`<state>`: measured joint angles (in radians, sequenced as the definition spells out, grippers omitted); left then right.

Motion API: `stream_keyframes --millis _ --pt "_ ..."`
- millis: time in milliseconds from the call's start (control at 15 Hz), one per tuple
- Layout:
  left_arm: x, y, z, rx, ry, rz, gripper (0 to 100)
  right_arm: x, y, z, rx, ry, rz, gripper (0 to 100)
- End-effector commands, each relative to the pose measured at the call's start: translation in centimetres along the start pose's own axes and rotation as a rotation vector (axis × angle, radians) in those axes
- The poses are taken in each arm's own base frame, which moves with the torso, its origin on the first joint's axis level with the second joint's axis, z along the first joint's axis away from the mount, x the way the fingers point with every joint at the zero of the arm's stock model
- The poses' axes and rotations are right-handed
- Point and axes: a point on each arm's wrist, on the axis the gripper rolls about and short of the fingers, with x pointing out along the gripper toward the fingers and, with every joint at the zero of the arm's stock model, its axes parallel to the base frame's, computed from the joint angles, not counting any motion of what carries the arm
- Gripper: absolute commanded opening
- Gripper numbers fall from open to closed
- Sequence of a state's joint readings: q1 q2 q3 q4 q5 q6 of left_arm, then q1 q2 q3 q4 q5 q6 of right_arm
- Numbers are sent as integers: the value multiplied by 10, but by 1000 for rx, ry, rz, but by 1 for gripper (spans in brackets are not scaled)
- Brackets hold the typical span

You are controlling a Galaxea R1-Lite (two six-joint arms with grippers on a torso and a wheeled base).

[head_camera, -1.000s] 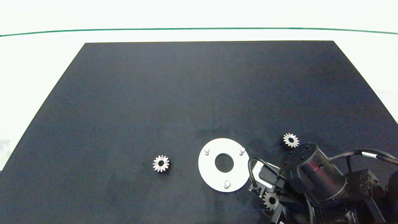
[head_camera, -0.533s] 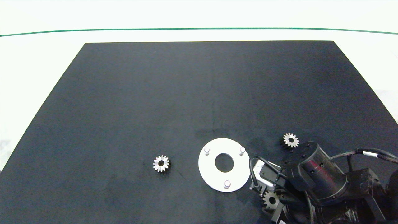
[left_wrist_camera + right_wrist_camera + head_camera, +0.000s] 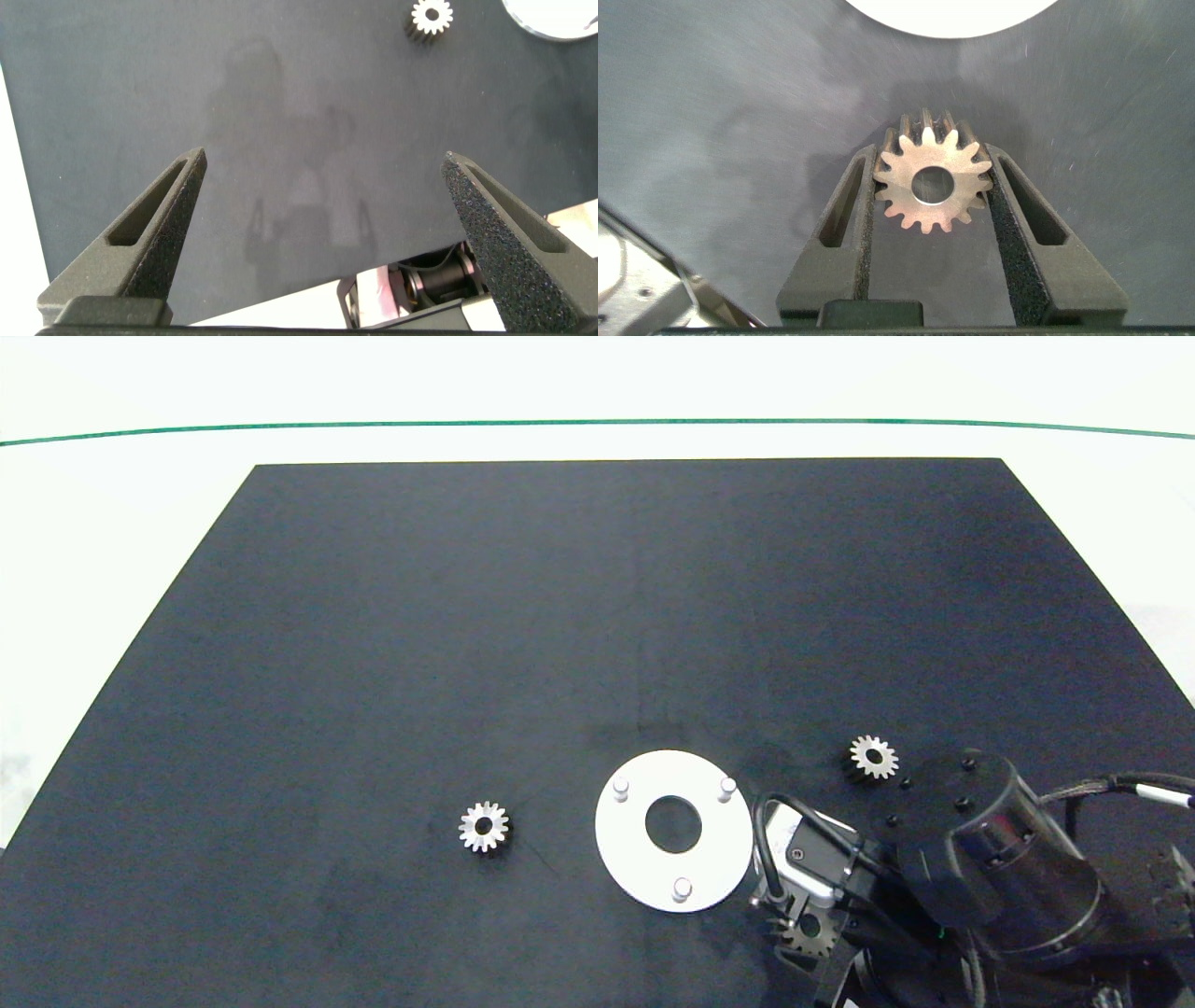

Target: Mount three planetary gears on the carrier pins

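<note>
The white disc point(image 3: 672, 829) lies on the black mat with three pale carrier pins, all bare: one far left point(image 3: 620, 789), one far right point(image 3: 727, 788), one near point(image 3: 682, 889). My right gripper point(image 3: 931, 187) is shut on a silver planetary gear point(image 3: 932, 184), which appears just off the disc's near-right rim as the held gear point(image 3: 808, 931). A second gear point(image 3: 485, 826) lies left of the disc and a third gear point(image 3: 874, 757) lies to its right. My left gripper point(image 3: 327, 177) hangs open over bare mat; the left-hand gear point(image 3: 432, 14) lies beyond it.
The black mat point(image 3: 467, 616) covers most of the white table, whose far edge carries a green line point(image 3: 597, 423). My right arm's dark wrist point(image 3: 999, 859) fills the near right corner. The disc's rim point(image 3: 952, 19) is just beyond the held gear.
My right arm has turned, and the held gear now sits partly covered by the wrist camera. The disc and both loose gears have not moved.
</note>
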<state>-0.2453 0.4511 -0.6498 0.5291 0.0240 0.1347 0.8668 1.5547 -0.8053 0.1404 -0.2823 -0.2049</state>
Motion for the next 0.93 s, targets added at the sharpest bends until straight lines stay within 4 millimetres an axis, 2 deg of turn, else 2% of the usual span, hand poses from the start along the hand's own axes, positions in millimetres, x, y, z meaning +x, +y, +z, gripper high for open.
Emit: stream_keyframes --millis 67,333,933 --pt "2 0 0 1 12 -1 100 -12 8 10 -27 -60 20 22" --pt "3 0 2 0 2 0 100 -5 12 29 -34 -82 25 22" --pt "3 0 3 3 3 -4 100 4 19 57 -54 -88 40 22"
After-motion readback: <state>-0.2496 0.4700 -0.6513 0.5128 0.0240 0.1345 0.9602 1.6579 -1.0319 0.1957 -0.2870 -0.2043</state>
